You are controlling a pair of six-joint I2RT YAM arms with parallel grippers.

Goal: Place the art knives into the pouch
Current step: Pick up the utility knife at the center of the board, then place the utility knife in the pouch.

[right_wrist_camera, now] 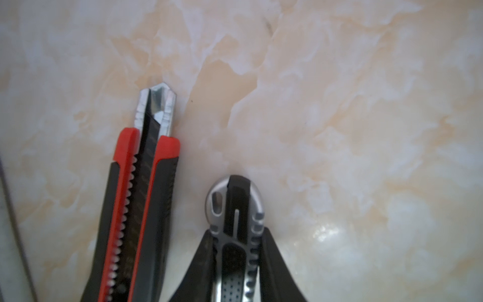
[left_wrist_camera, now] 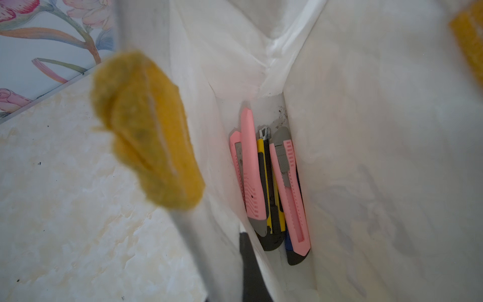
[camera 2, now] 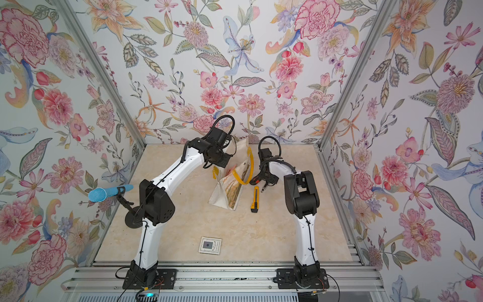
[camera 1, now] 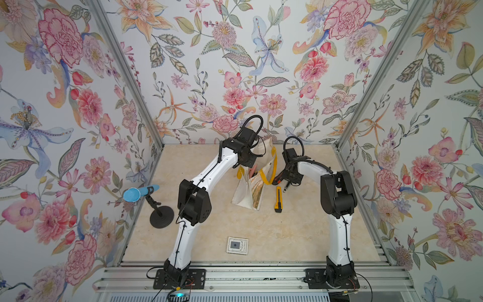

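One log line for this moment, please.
left gripper: shut on pouch | right gripper: shut on grey knife | grey knife: on table

Left arm (camera 1: 207, 170): extended forward, end effector (camera 1: 246, 161) closed on pouch (camera 1: 241, 195) rim. Right arm (camera 1: 313, 166): elbow raised, end effector (right_wrist_camera: 236, 238) gripping art knife (right_wrist_camera: 235, 204).

The left gripper (camera 2: 223, 162) pinches the pouch (camera 2: 222, 196) by its rim. A grey knife (camera 2: 263, 189) sticks out from the jaws of the right gripper (camera 2: 264, 184); a red knife (camera 2: 254, 200) lies just beside them.

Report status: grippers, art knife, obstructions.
Left gripper shut on the pouch rim, mouth open. Right gripper shut on the grey art knife, down at the table. Red knife close beside, not touching.
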